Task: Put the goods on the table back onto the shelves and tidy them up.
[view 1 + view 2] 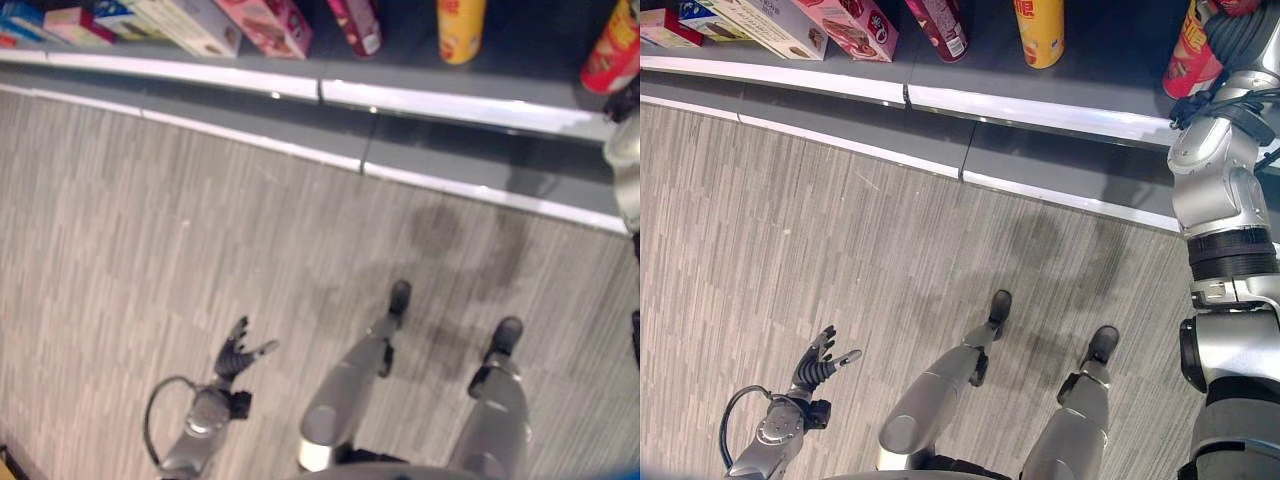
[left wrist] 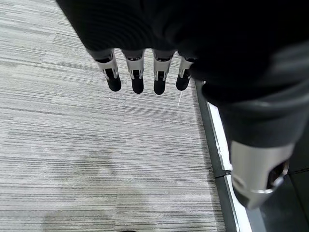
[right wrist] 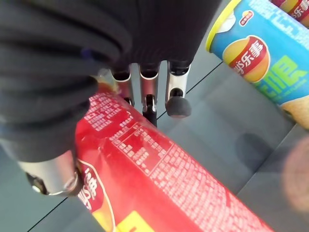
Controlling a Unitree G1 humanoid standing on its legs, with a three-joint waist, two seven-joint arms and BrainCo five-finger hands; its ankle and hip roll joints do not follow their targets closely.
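A: What does the room look like from the head camera?

B: The floor [image 1: 200, 220] is grey carpet with a fine striped weave. Along the far edge runs a low grey shelf [image 1: 1080, 70] with pale, glossy front strips, in two stepped levels.

A: What is on the shelf?

B: Flat cardboard boxes [image 1: 190, 25] lie tilted at the left end, next to a pink box [image 1: 270, 25]. Then come a dark red can [image 1: 940, 25], a yellow can [image 1: 1040, 30] standing upright, and at the right end a red can [image 1: 1192, 55].

A: Where are the robot hands?

B: The left robot hand [image 1: 820, 362] hangs low over the carpet, well apart from the shelf, with relaxed, spread fingers and nothing in it. Its wrist camera shows the straight silver fingers [image 2: 136, 77] with dark rounded tips above bare carpet, and the shelf's pale strip off to one side.

A: And the right one?

B: The right arm reaches up to the red can at the shelf's right end. The head camera shows only part of the hand itself. The right wrist camera shows the right robot hand [image 3: 149, 92] closed round that red can: fingers on one side of the smooth, glossy round body, thumb on the other.

A: Anything else there?

B: A blue can [image 3: 263, 53] with a yellow rim stands on the grey shelf board just beyond the fingers.
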